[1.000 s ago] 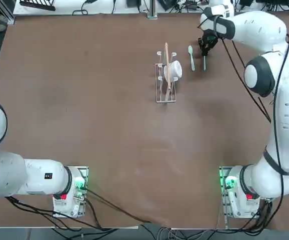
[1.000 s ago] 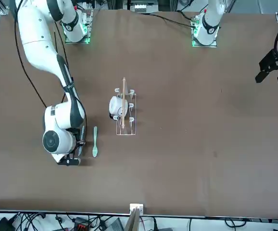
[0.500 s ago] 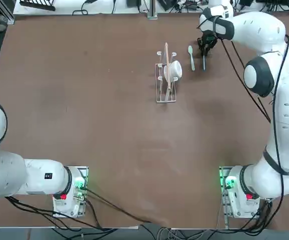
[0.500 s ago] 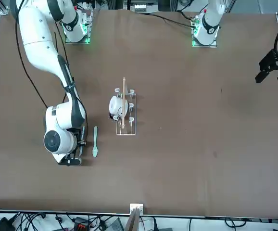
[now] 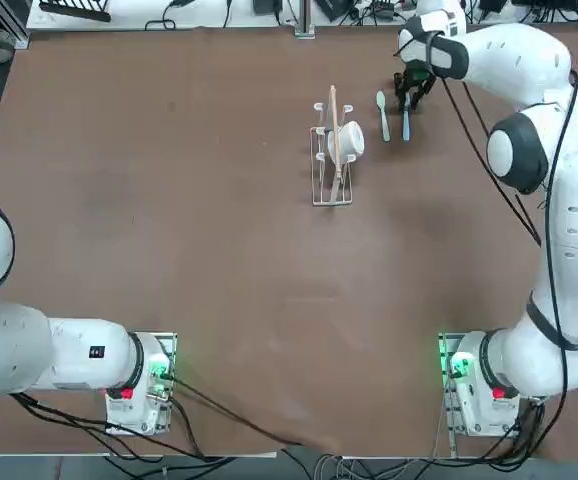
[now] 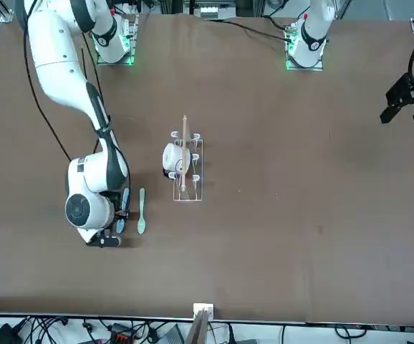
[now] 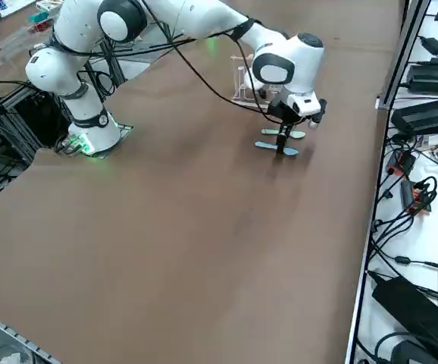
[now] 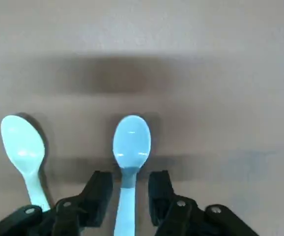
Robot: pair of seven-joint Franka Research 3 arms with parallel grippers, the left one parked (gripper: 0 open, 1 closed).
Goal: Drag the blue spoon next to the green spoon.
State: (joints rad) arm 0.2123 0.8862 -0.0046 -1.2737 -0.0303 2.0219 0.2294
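Note:
The blue spoon [image 8: 131, 142] lies flat on the brown table, parallel to the green spoon [image 8: 23, 147] and a short gap away from it. My right gripper [image 8: 129, 186] stands over the blue spoon's handle, open. Its fingers [image 8: 100, 189] straddle the handle with a sliver of table showing on each side. From overhead, the blue spoon [image 5: 406, 120] lies just right of the green spoon [image 5: 382, 113] at the table's far right, with the gripper [image 5: 410, 88] at the spoons' far end. In the side view the blue spoon [image 7: 276, 149] lies under the gripper [image 7: 283, 142].
A wire rack [image 5: 333, 180] holding a white cup [image 5: 347, 140] and a wooden stick stands left of the spoons. The table's far edge [image 5: 299, 30] is close behind the gripper. Cables and power strips lie beyond the table's right side.
The gripper's fingers have spread apart off the blue spoon's handle. The blue spoon now shows in the overhead and front views; both spoons lie still.

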